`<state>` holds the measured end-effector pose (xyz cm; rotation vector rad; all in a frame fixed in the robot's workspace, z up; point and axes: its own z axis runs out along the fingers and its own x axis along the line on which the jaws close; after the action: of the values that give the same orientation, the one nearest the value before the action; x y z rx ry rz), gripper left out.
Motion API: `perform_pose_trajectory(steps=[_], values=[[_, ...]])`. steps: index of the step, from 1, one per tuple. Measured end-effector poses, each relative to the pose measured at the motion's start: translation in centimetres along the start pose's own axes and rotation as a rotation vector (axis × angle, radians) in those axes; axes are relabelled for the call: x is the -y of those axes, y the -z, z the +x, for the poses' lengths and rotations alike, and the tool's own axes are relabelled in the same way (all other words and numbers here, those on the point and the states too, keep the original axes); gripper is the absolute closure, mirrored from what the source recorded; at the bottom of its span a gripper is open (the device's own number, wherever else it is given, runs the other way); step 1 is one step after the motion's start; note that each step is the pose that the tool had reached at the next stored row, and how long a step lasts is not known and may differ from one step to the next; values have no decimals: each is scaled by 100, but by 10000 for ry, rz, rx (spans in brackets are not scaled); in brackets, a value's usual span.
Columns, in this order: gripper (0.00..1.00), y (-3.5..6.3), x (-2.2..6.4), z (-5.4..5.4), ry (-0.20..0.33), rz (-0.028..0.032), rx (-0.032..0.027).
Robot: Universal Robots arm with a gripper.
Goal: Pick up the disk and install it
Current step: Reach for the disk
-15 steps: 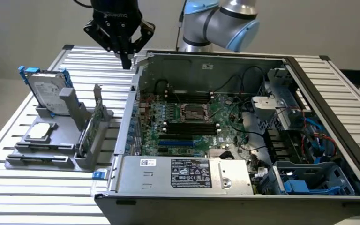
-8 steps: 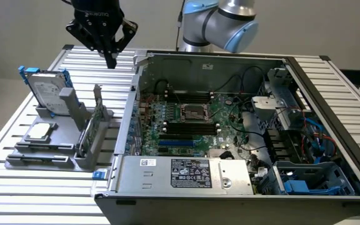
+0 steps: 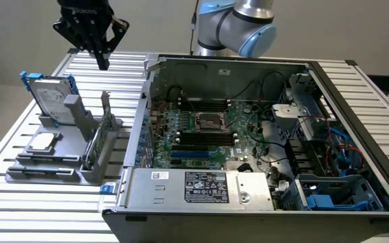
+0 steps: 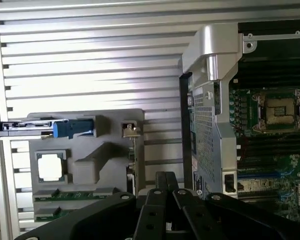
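Note:
The disk (image 3: 48, 97) stands upright on its edge in the grey holder (image 3: 73, 167) at the exterior view's left, its white label facing out and blue rails along its sides. In the wrist view the disk (image 4: 40, 127) appears edge-on with its blue rail. My gripper (image 3: 103, 65) hangs in the air above and behind the disk, black fingers pressed together and shut on nothing. The same shut gripper (image 4: 165, 182) shows from the wrist camera, over the gap between the holder (image 4: 110, 165) and the computer case.
An open computer case (image 3: 262, 202) with its motherboard (image 3: 208, 136) fills the exterior view's right. The holder also carries a small square chip (image 3: 43, 142), a thin upright card (image 3: 94, 144) and memory sticks. All rest on a ribbed aluminium table (image 3: 39, 212).

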<state>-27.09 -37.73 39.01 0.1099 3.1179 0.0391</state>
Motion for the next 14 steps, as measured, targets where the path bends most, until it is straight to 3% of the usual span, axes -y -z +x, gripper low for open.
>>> perform_pose_trajectory(steps=[14], values=[[89, -43, -259, 657, 2, 121, 8]])
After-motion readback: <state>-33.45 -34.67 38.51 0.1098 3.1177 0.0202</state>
